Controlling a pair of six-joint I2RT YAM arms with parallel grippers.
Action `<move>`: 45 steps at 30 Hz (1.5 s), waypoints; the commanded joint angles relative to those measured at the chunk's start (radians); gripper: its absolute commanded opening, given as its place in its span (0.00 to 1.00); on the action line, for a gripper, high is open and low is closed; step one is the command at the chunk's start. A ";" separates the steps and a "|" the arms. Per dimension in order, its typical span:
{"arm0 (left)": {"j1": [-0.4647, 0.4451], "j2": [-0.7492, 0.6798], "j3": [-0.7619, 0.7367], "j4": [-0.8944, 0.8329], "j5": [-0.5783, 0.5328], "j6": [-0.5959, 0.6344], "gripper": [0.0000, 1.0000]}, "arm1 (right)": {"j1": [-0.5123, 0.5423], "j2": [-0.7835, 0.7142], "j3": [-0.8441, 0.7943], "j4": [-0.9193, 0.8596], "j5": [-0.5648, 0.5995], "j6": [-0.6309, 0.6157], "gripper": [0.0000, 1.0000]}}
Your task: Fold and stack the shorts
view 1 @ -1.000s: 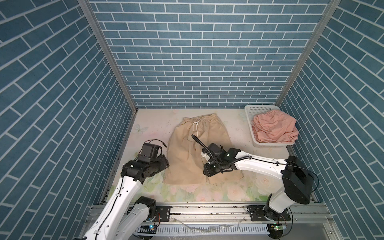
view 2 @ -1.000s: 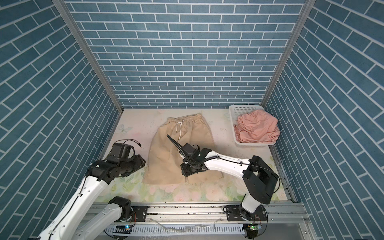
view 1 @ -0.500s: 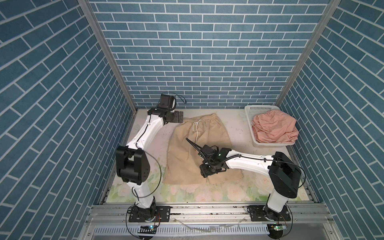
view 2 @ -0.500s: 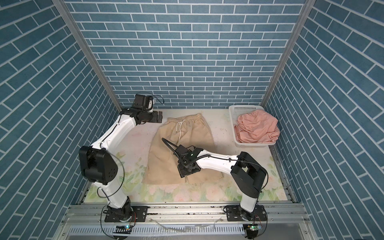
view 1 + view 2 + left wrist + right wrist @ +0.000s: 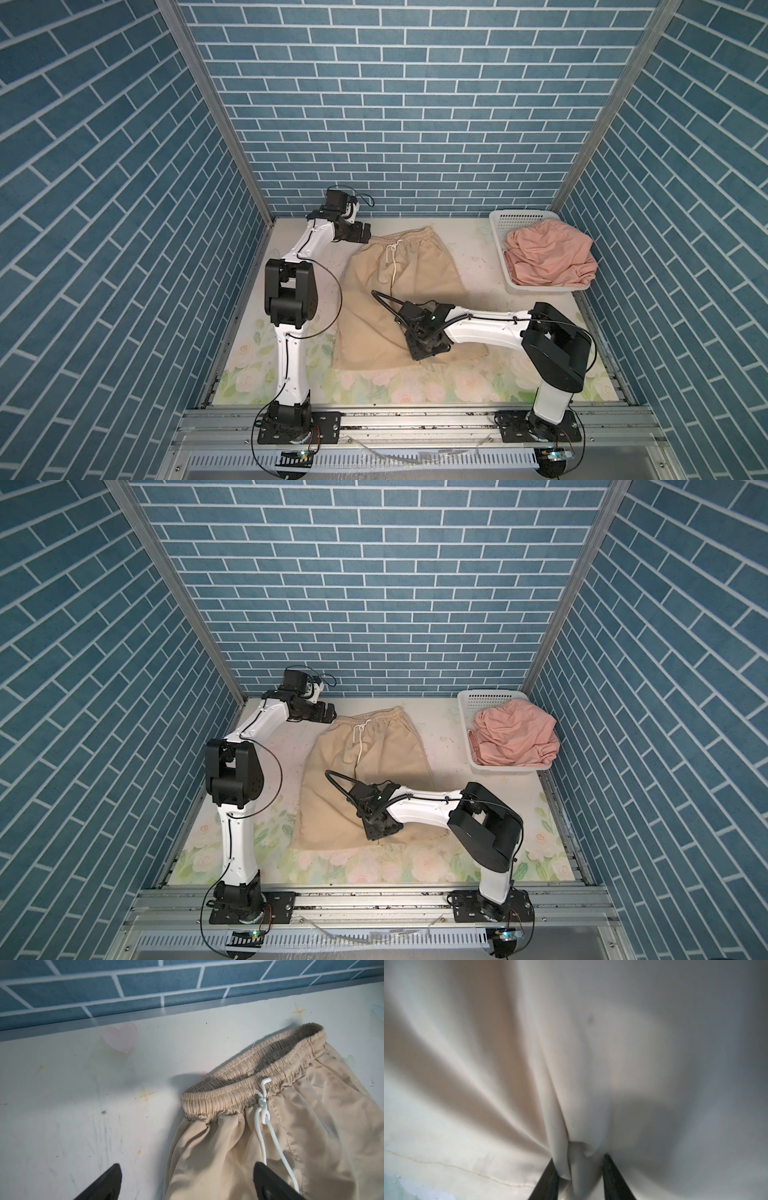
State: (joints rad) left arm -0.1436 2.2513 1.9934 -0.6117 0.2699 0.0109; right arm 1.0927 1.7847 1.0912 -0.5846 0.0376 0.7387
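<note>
– On the counter, in both top views, what lies where?
– Tan shorts lie spread flat in the middle, waist at the far side, hems at the near side; a white drawstring trails down the front; pink shorts sit bunched in the basket at the far right corner, well apart from the tan pair.
– And the arms?
– Left gripper is stretched out to the far side, just beside the left end of the tan waist; right gripper points down onto the right leg of the tan shorts, near the hem.
– Left wrist view, then?
– Jaws stand wide apart with nothing clamped between them; one fingertip shows over bare counter, its partner over the tan shorts beside the drawstring; the gathered waistband lies ahead of them, gaping a little; whether the tips touch anything, I cannot tell.
– Right wrist view?
– Close and blurred; the right gripper has its jaws drawn in on a pinched fold of the tan shorts; cloth bulges up between them and creases fan away from the pinch; a stitched seam runs across the flat cloth to one side.
</note>
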 commanded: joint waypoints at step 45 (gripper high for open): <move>0.039 -0.044 -0.176 0.016 0.084 -0.103 0.77 | -0.312 -0.280 -0.268 -0.005 -0.072 -0.179 0.02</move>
State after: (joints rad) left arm -0.0643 2.1624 1.7676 -0.6502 0.2867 -0.0952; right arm 0.7807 1.5372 0.8391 -0.6071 -0.0082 0.5488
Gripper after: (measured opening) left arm 0.757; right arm 0.049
